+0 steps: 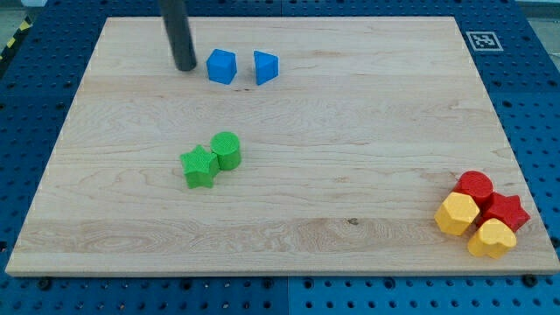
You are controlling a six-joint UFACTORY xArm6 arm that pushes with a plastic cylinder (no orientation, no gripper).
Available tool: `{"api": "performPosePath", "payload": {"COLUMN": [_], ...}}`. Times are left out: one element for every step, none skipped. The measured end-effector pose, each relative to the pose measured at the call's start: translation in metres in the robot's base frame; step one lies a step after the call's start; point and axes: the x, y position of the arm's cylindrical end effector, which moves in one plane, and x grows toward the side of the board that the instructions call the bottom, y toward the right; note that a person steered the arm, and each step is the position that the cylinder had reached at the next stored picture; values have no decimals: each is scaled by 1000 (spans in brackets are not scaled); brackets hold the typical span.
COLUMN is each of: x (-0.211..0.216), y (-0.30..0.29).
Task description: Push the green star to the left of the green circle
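Wooden board (350, 114) fills most of the view, pale and bare across its middle and right. At its bottom right sits a tight cluster: a red circle (475, 185), a red star (507, 211), a yellow hexagon (457, 213) and a yellow heart (492, 237), all touching or nearly so, well apart from the work. Near the view's top stand a blue cube (221, 66) and a blue wedge-like block (266, 66), just beside each other. My tip (185, 66) rests just left of the cube; it is a bare rod, holding nothing. The green circle (227, 150) and green star (199, 166) lie left of centre, touching, the star at the circle's lower left.

By my reading the star is already on the circle's left, a little low, so little is left to do. The risk is overdoing it. A push from the view's left would drive the star into the circle and shove both along. A push from below could roll the star round the circle's edge. Leaving rightward, my tip could knock the cube into the wedge.
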Motion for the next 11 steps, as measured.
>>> {"api": "performPosePath", "payload": {"x": [35, 89, 143, 200, 238, 238, 236, 226, 211, 203, 190], "y": [-23, -40, -41, -36, -8, 50, 74, 68, 60, 60, 60]}}
